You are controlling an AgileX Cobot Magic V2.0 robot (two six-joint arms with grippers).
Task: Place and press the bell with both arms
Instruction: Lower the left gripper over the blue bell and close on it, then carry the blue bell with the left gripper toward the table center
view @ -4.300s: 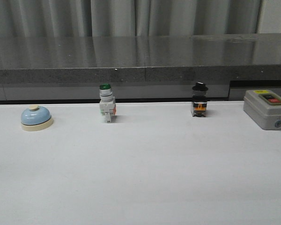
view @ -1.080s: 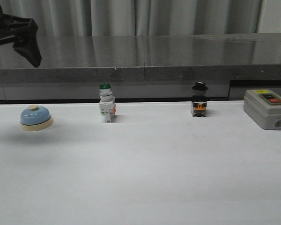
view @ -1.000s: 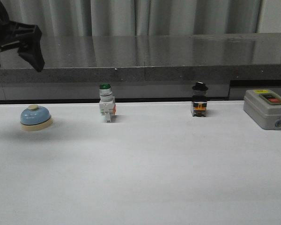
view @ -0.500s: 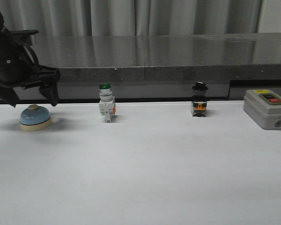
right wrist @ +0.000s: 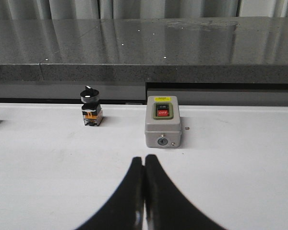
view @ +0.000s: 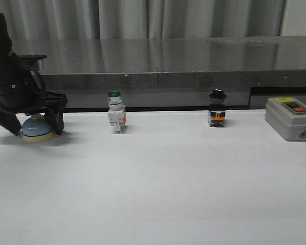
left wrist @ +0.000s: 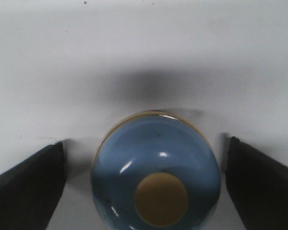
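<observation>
The light-blue bell with its cream base and button stands on the white table at the far left. My left gripper is open and lowered over it, one black finger on each side. In the left wrist view the bell sits between the fingers, with a small gap on each side, so nothing is gripped. My right gripper is shut and empty, well above the table, and does not show in the front view.
A green-capped white switch, a black-knob switch and a grey box with red and black buttons stand along the back of the table. The box lies just ahead of my right gripper. A dark stone ledge runs behind.
My left arm came in from the upper left and dropped down until its open fingers straddle the bell. The bell has stayed in place.
</observation>
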